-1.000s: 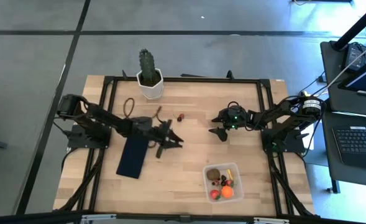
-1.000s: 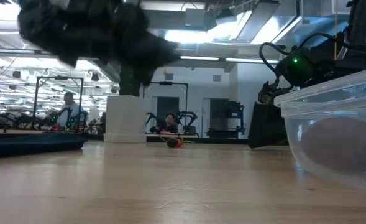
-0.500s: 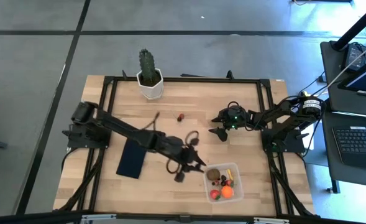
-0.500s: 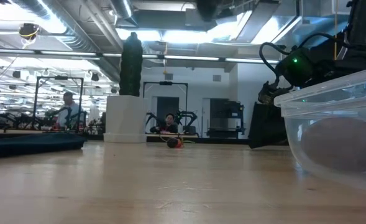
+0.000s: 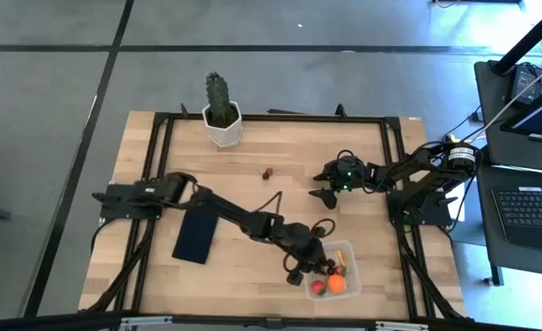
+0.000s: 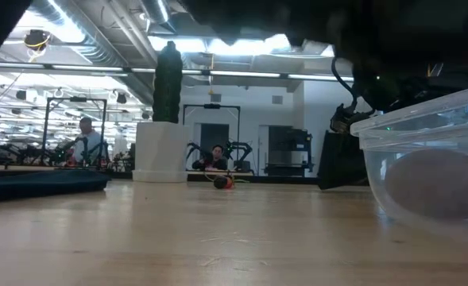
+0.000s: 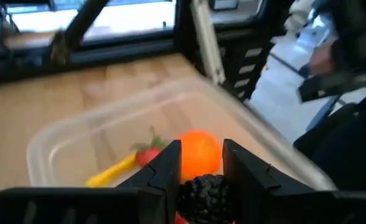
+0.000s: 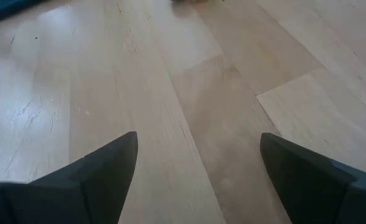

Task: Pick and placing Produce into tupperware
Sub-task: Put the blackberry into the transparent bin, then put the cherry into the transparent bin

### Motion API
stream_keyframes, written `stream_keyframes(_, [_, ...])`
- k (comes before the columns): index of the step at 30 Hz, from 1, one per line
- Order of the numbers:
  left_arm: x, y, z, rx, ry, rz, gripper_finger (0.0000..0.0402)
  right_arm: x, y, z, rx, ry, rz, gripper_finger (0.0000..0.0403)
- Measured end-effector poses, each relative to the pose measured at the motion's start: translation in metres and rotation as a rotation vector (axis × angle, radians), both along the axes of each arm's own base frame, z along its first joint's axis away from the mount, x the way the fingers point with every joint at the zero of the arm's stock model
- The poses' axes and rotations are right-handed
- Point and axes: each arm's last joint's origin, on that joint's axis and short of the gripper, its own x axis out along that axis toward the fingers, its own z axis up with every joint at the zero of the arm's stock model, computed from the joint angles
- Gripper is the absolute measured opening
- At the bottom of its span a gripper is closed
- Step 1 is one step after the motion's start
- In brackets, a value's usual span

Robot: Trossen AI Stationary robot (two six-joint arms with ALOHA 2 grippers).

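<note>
My left gripper [image 5: 309, 263] reaches across the table and hangs over the far left part of the clear tupperware [image 5: 348, 276], shut on a dark berry [image 7: 207, 196]. In the tupperware lie an orange ball [image 7: 198, 152], a red piece with a green stalk [image 7: 148, 154] and a thin yellow piece [image 7: 111, 172]. A red ball [image 5: 318, 287] shows there in the high view, and a brown ball [image 6: 434, 184] in the low view. One small red and dark piece [image 5: 267, 172] rests on the wood near the far side. My right gripper [image 5: 328, 195] waits open, right of centre. My left gripper pinches the dark bumpy berry [image 7: 207, 198] between its two fingers [image 7: 168, 167], one on each side of it. The fingers slant down toward the tupperware from the table's left. The berry is off the table, above the pieces in the tupperware.
A green cactus in a white pot [image 5: 222, 118] stands at the far edge. A flat dark navy rectangle [image 5: 195, 235] lies on the left half. A black frame [image 5: 386, 147] borders the table. Bare wood lies under my right gripper [image 8: 195, 93].
My left arm has swung from above the navy rectangle toward the table's right and near edge, stretching out until its gripper hangs over the tupperware. In the low view it has left the upper left and now darkens the top above the tupperware.
</note>
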Motion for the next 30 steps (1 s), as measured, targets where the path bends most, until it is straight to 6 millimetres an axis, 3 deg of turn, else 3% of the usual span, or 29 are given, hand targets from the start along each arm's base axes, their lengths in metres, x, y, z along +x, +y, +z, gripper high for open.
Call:
stream_keyframes(6, [0.009,0.004,-0.031,-0.029,0.068,0.032,0.0111,0.000,0.000,0.000,0.000,0.003,0.001,0.0339])
stream_keyframes(10, [0.010,0.005,-0.041,-0.029,0.083,0.036,0.0110,-0.001,0.000,-0.001,0.004,0.014,0.001,0.0339])
stream_keyframes(15, [0.010,0.004,-0.041,-0.026,0.083,0.033,0.0104,-0.001,0.000,-0.002,0.009,0.029,0.001,0.0339])
stream_keyframes(26, [0.010,0.004,-0.039,-0.026,0.065,0.035,0.0151,-0.002,0.001,-0.002,0.009,0.034,0.003,0.0339])
stream_keyframes(30, [0.009,0.005,-0.021,-0.029,0.030,0.031,0.0158,-0.002,0.001,-0.003,0.009,0.036,0.003,0.0339])
